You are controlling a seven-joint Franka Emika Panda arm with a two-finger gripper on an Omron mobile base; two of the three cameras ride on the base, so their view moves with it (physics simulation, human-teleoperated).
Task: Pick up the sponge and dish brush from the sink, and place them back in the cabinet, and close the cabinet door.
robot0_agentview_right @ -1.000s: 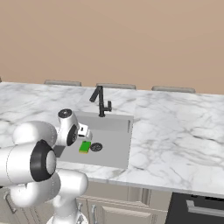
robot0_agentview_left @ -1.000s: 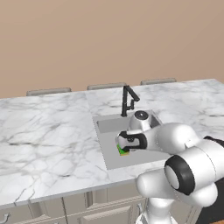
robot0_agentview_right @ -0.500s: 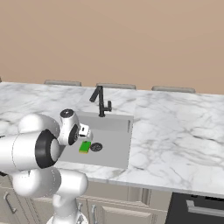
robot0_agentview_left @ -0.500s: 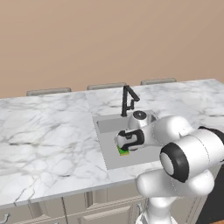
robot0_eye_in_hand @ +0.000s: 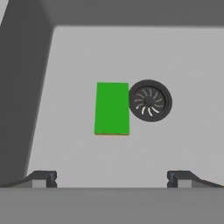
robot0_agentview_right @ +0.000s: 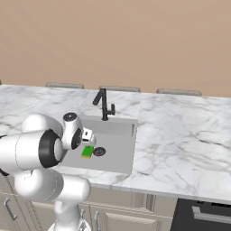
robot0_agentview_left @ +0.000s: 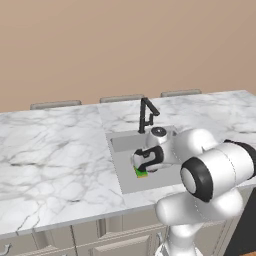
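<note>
Sponge [robot0_eye_in_hand: 112, 108] lies flat on the sink [robot0_eye_in_hand: 65, 148] floor straight ahead of my claw [robot0_eye_in_hand: 112, 178], touching the drain [robot0_eye_in_hand: 150, 100], while my jaws gape fully wide and hold nothing, so, as I judge it, picking up the sponge is yet undone.

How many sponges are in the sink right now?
1. The green sponge lies flat on the sink floor beside the drain; the arm may hide other items.

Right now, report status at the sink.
Jaws open wide, empty, above the sponge. Sponge flat on sink floor beside drain. Nothing between jaws and sponge.
</note>
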